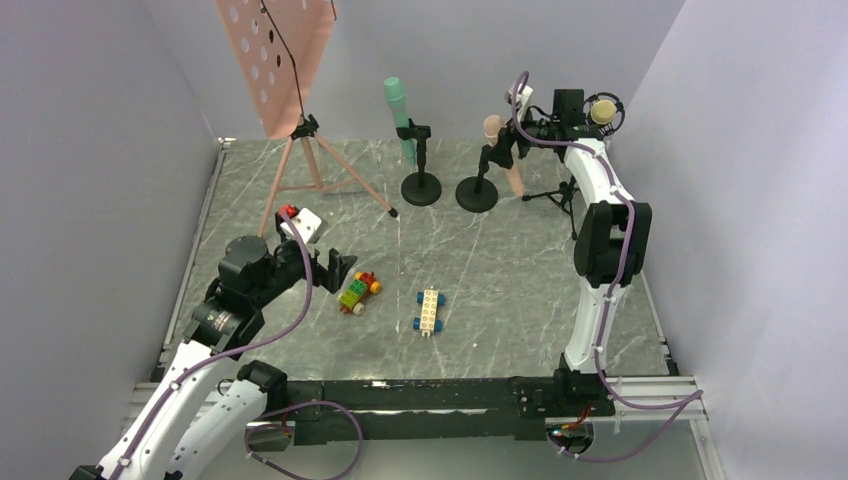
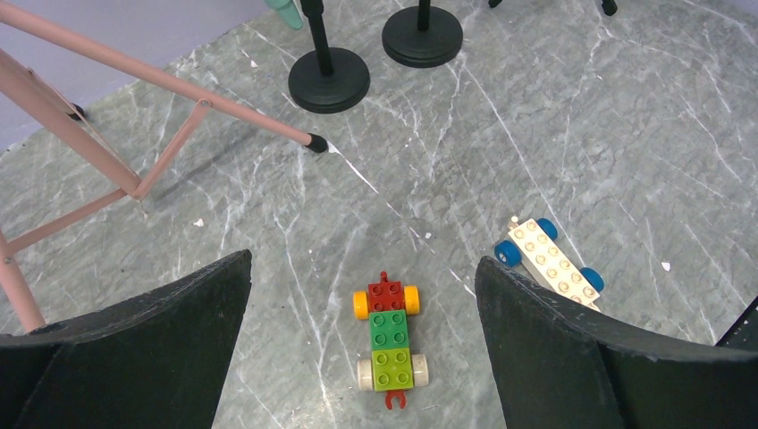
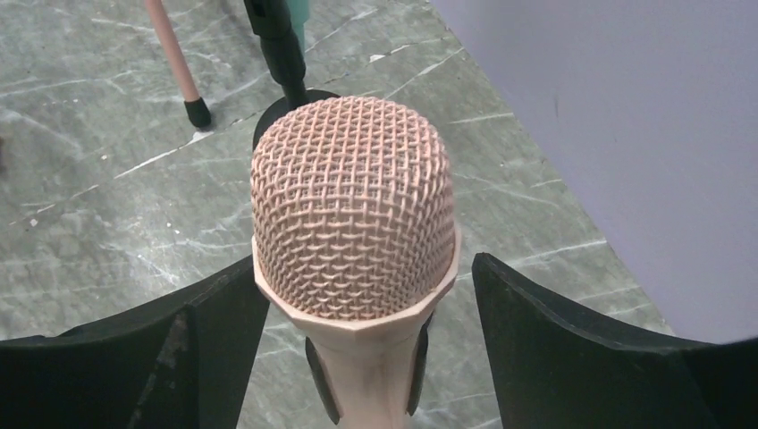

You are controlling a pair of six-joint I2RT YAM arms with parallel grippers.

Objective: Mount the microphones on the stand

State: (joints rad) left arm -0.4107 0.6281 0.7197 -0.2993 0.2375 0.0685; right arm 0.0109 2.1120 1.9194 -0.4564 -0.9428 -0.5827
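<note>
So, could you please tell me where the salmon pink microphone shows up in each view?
Top external: salmon pink microphone, upper right of centre, at the right-hand black stand.
Left wrist: not in it.
Right wrist: fills the centre, mesh head toward the camera.
Shared landmark: the pink tripod's black-tipped foot.

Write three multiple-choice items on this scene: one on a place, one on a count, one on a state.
1. Where is the mint green microphone?
A. flat beside the cars
B. held in a black stand
C. in a gripper

2. How many toy-brick cars lie on the table?
A. one
B. two
C. four

3. How is the left gripper?
A. open, holding nothing
B. shut on a car
C. shut on a microphone

Answers:
1 B: the clip of the black stand holds it.
2 B: only the coloured car and the white car are there.
3 A: its fingers stand wide apart above the coloured car.
</note>
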